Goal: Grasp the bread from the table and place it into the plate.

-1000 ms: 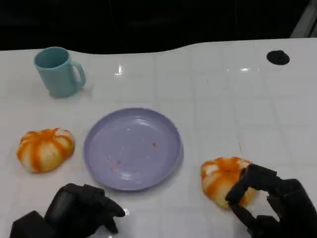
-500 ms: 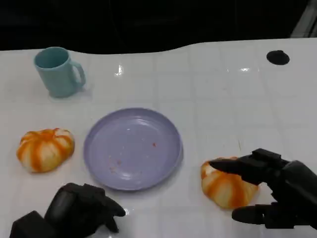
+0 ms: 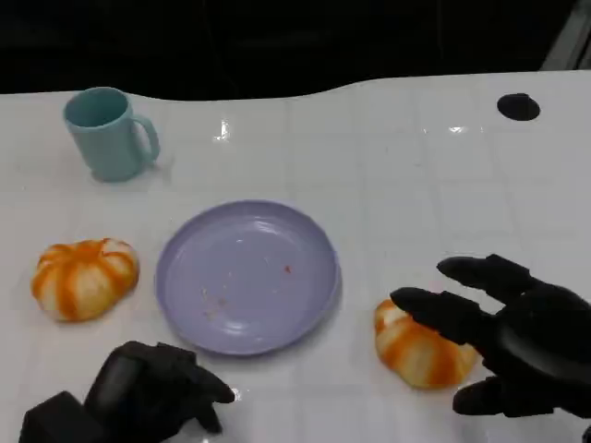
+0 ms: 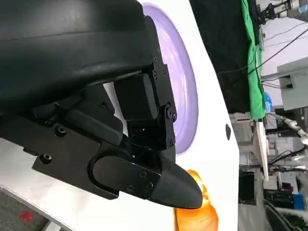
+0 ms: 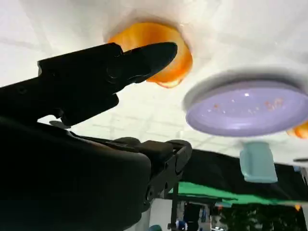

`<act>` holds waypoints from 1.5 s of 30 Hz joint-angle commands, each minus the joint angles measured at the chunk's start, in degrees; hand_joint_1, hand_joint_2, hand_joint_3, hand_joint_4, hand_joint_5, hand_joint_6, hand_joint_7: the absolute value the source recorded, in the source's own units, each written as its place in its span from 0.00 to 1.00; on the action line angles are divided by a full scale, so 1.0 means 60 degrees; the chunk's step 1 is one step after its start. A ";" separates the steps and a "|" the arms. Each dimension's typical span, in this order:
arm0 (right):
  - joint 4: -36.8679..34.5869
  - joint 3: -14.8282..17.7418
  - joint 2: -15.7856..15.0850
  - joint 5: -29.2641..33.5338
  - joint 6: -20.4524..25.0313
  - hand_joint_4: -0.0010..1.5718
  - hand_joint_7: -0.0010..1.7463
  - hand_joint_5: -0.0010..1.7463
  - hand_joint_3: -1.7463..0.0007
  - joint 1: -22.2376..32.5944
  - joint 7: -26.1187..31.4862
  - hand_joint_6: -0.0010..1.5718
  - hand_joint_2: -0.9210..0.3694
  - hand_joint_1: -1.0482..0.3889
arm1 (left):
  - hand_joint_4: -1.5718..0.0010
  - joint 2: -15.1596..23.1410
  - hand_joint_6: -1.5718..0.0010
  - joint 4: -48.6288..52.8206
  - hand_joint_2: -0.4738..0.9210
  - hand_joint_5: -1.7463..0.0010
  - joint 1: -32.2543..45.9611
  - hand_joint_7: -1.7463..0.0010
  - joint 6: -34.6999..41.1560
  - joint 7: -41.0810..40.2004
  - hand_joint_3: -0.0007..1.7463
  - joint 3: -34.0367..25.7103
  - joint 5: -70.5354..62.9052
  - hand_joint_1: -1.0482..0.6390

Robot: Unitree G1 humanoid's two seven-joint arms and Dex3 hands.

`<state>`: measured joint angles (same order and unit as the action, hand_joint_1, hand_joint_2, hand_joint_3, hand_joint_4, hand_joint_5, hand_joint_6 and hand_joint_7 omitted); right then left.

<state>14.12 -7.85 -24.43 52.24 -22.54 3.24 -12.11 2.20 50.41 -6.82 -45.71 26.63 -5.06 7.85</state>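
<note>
The plate (image 3: 247, 277) holds no bread, so the placing is not yet done. The right hand (image 3: 503, 337) hovers with fingers spread over the near bread (image 3: 420, 349), gripping nothing; that bread lies on the desk (image 3: 416, 185) just under its fingers. The grasp, lift and carry to the plate all remain. The left hand (image 3: 148, 392) rests curled, empty.

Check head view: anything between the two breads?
Yes, the purple plate lies between the left bread and the right bread, on the white table.

Two breads (image 3: 85, 278) (image 3: 420, 350), one plate (image 3: 247, 276), one mug (image 3: 108, 134)
</note>
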 commanded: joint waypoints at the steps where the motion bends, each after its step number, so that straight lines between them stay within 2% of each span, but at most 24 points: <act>1: -0.0467 -0.0384 -0.0285 0.0393 0.0291 0.00 0.00 0.17 1.00 -0.0434 0.0166 0.14 0.03 0.25 | 0.19 0.0092 0.05 -0.0065 1.00 0.39 0.0044 0.78 0.0006 -0.0125 0.07 -0.0008 -0.0037 0.00; 6: -0.1340 -0.0897 -0.0395 0.0823 0.0437 0.02 0.00 0.18 1.00 -0.0898 0.0679 0.14 0.02 0.25 | 0.19 0.0082 0.06 -0.0047 1.00 0.39 0.0042 0.78 -0.0071 -0.0190 0.07 0.0004 -0.0091 0.00; 14: -0.2732 -0.1747 -0.0304 0.1191 0.1017 0.03 0.00 0.18 0.99 -0.1733 0.1143 0.15 0.00 0.27 | 0.19 0.0073 0.05 -0.0100 1.00 0.39 0.0081 0.77 -0.0065 -0.0220 0.07 0.0038 -0.0097 0.00; 22: -0.4056 -0.2480 -0.0188 0.1043 0.1340 0.01 0.00 0.15 0.98 -0.2436 0.1259 0.13 0.00 0.29 | 0.19 0.0086 0.06 -0.0127 1.00 0.39 0.0118 0.77 -0.0100 -0.0271 0.07 0.0058 -0.0115 0.00; 25: -0.4830 -0.2830 -0.0029 0.1096 0.1395 0.03 0.01 0.15 0.96 -0.2799 0.1545 0.15 0.00 0.31 | 0.19 0.0088 0.06 -0.0142 1.00 0.39 0.0139 0.77 -0.0143 -0.0281 0.08 0.0064 -0.0129 0.00; 27: -0.5343 -0.2966 0.0118 0.0957 0.1343 0.17 0.03 0.17 0.92 -0.3002 0.1879 0.24 0.00 0.38 | 0.19 0.0076 0.06 -0.0166 1.00 0.39 0.0150 0.77 -0.0121 -0.0274 0.08 0.0064 -0.0115 0.00; 28: -0.5630 -0.2989 0.0210 0.0826 0.1258 0.29 0.04 0.22 0.90 -0.3086 0.2172 0.31 0.00 0.42 | 0.19 0.0073 0.06 -0.0187 1.00 0.39 0.0160 0.77 -0.0108 -0.0287 0.08 0.0069 -0.0125 0.00; 29: -0.5912 -0.3008 0.0287 0.0688 0.1139 0.44 0.07 0.39 0.84 -0.3158 0.2529 0.47 0.00 0.47 | 0.19 0.0069 0.06 -0.0205 1.00 0.39 0.0167 0.77 -0.0084 -0.0299 0.08 0.0072 -0.0130 0.00; 30: -0.6190 -0.3027 0.0365 0.0563 0.1013 0.49 0.07 0.50 0.81 -0.3223 0.2920 0.57 0.00 0.49 | 0.19 0.0066 0.06 -0.0206 1.00 0.39 0.0164 0.77 -0.0073 -0.0302 0.08 0.0070 -0.0129 0.00; 31: -0.6444 -0.3055 0.0427 0.0472 0.0892 0.52 0.12 0.70 0.78 -0.3278 0.3317 0.66 0.00 0.51 | 0.19 0.0064 0.06 -0.0212 1.00 0.39 0.0162 0.77 -0.0066 -0.0312 0.08 0.0071 -0.0138 0.00; 32: -0.6631 -0.3096 0.0456 0.0415 0.0807 0.53 0.39 0.88 0.75 -0.3329 0.3598 0.63 0.00 0.52 | 0.19 0.0063 0.06 -0.0216 1.00 0.39 0.0162 0.77 -0.0062 -0.0321 0.08 0.0071 -0.0144 0.00; 33: -0.6829 -0.3143 0.0489 0.0386 0.0742 0.53 0.52 0.94 0.74 -0.3381 0.3899 0.59 0.00 0.52 | 0.19 0.0065 0.06 -0.0224 1.00 0.39 0.0162 0.77 -0.0066 -0.0333 0.08 0.0077 -0.0159 0.00; 35: -0.7177 -0.3202 0.0547 0.0270 0.0629 0.52 0.82 0.99 0.69 -0.3478 0.4286 0.46 0.01 0.52 | 0.19 0.0068 0.06 -0.0220 1.00 0.39 0.0159 0.77 -0.0072 -0.0308 0.08 0.0083 -0.0143 0.00; 37: -0.7404 -0.3274 0.0572 0.0235 0.0597 0.50 0.89 1.00 0.67 -0.3570 0.4579 0.41 0.01 0.52 | 0.19 0.0067 0.06 -0.0195 1.00 0.39 0.0146 0.77 -0.0084 -0.0287 0.08 0.0080 -0.0122 0.00; 39: -0.7568 -0.3361 0.0601 0.0338 0.0658 0.50 0.80 1.00 0.64 -0.3659 0.5022 0.43 0.05 0.52 | 0.19 0.0073 0.06 -0.0151 1.00 0.39 0.0127 0.77 -0.0105 -0.0293 0.08 0.0074 -0.0129 0.00; 42: -0.7802 -0.3390 0.0687 0.0219 0.0579 0.49 0.79 1.00 0.61 -0.3763 0.5635 0.43 0.07 0.51 | 0.19 0.0077 0.06 -0.0099 1.00 0.39 0.0113 0.77 -0.0175 -0.0289 0.08 0.0070 -0.0138 0.00; 45: -0.8055 -0.3330 0.0804 0.0040 0.0385 0.50 0.93 1.00 0.58 -0.3847 0.6248 0.38 0.13 0.52 | 0.19 0.0072 0.06 -0.0039 1.00 0.39 0.0086 0.77 -0.0175 -0.0237 0.08 0.0061 -0.0099 0.00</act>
<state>-32.53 -28.10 -19.71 53.77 -19.79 -19.53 22.68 1.83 49.44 -6.37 -46.23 25.15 -4.50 7.18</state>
